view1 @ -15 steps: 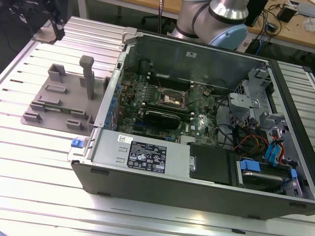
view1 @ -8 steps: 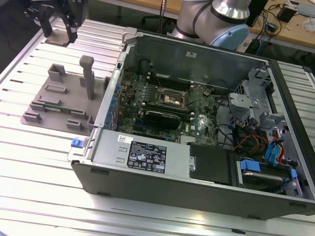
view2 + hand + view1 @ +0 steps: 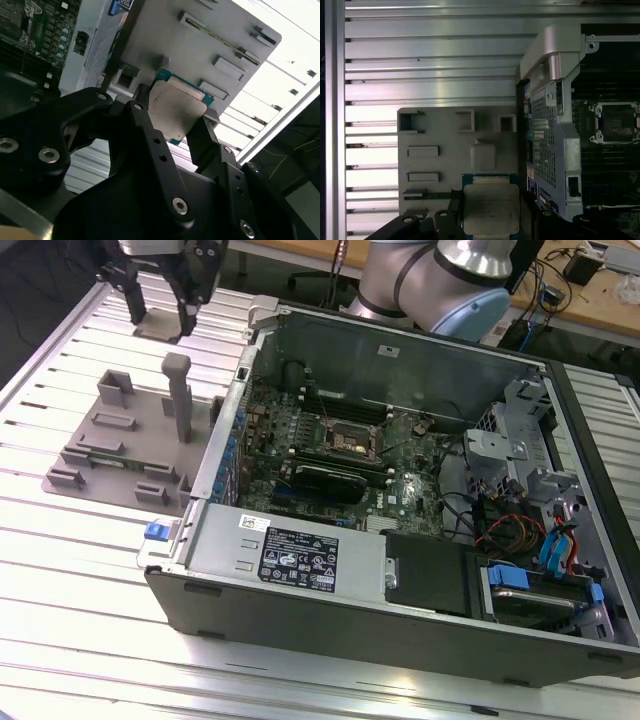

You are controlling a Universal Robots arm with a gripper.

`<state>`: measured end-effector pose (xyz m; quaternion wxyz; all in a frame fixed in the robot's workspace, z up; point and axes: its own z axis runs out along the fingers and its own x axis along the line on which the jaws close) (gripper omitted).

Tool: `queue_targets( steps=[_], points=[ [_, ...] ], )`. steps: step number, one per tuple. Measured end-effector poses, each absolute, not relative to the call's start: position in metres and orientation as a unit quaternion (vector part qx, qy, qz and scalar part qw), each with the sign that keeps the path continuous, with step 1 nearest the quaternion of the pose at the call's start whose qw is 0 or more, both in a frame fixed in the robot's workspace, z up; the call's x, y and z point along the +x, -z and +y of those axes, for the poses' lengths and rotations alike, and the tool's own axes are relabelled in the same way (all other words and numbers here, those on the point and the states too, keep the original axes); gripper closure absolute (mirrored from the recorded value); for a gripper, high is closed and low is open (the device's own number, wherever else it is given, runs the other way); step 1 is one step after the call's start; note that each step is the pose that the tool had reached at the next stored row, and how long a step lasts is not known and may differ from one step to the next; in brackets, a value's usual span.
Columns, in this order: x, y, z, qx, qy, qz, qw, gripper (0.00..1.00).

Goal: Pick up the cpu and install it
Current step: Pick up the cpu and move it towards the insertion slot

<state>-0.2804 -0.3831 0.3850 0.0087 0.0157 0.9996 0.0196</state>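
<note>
Gripper [image 3: 160, 318]: stands off the computer case [image 3: 400, 570] on the exterior view's left, raised above the slatted tabletop [image 3: 70, 570]. It is on the far side of the grey parts holder [image 3: 120, 455], which lies on the tabletop just beside the case's side wall. In the second wrist view the gripper's black fingers [image 3: 145, 122] are closed in against two opposite edges of the cpu [image 3: 180, 105], which sits flat between them with its silvery top plate facing the camera. The first wrist view shows the cpu [image 3: 490, 207] in that same grasp, over the holder's edge and outside the case wall. The motherboard socket [image 3: 350, 440] lies inside the case, well apart from the cpu. The robot arm [image 3: 440, 280] passes behind the case.
</note>
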Motion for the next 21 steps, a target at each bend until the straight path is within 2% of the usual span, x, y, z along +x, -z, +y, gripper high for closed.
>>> queue_targets(
  steps=[21],
  points=[
    [-0.182,-0.385,-0.383,0.016,-0.019,1.000,0.004,0.45]
  ],
)
